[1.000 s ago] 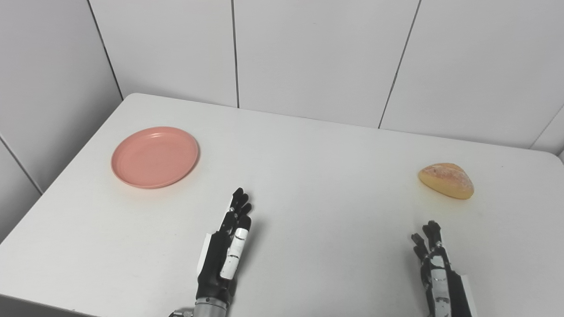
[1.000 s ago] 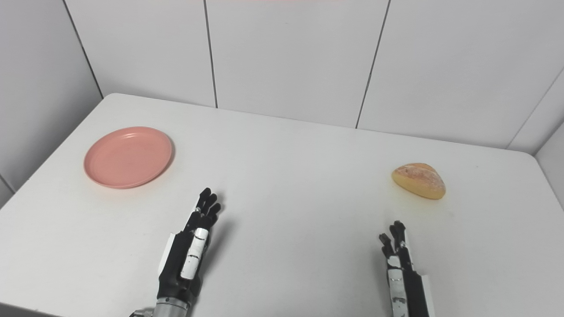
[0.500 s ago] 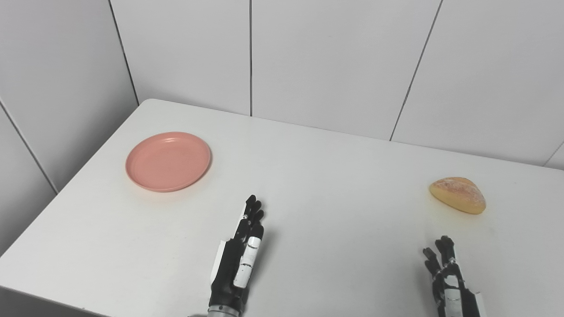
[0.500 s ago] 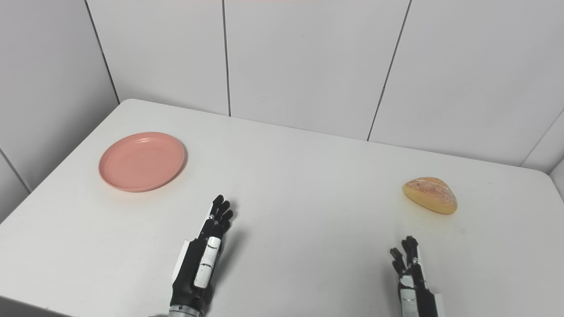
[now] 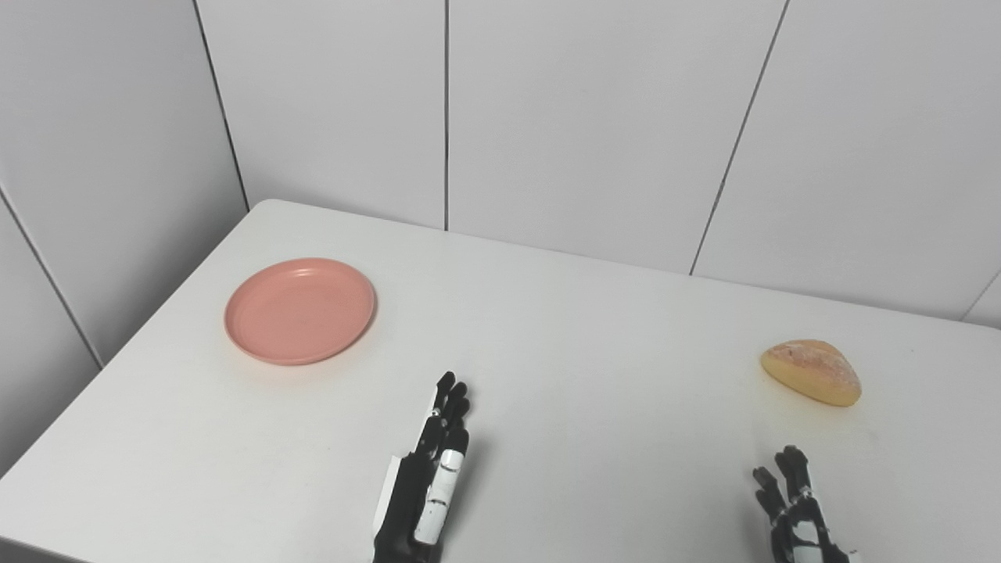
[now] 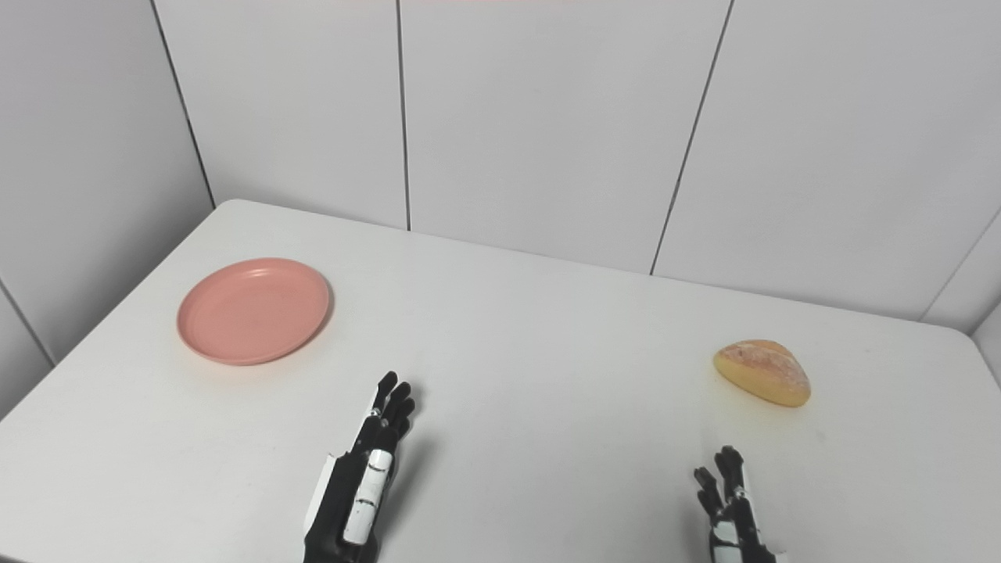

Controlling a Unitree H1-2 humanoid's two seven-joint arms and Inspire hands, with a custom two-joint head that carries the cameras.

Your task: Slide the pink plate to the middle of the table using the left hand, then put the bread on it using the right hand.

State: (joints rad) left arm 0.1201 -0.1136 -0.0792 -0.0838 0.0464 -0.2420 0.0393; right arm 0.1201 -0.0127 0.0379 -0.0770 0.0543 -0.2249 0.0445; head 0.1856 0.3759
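The pink plate (image 5: 300,311) lies flat on the left part of the white table (image 5: 579,328), with nothing on it. A golden bread roll (image 5: 811,371) rests near the table's right side. My left hand (image 5: 426,481) hovers at the front centre with its fingers straight and together, held edge-on, well right of and nearer than the plate, holding nothing. My right hand (image 5: 791,508) shows only partly at the bottom right edge, fingers extended, in front of the bread and apart from it.
White panelled walls (image 5: 547,109) close in the table at the back and left. The table's rounded back left corner (image 5: 266,207) is near the plate. Bare tabletop lies between plate and bread.
The whole picture has shifted down and slightly right, so the camera has tilted. Plate, bread and both hands keep their places relative to one another.
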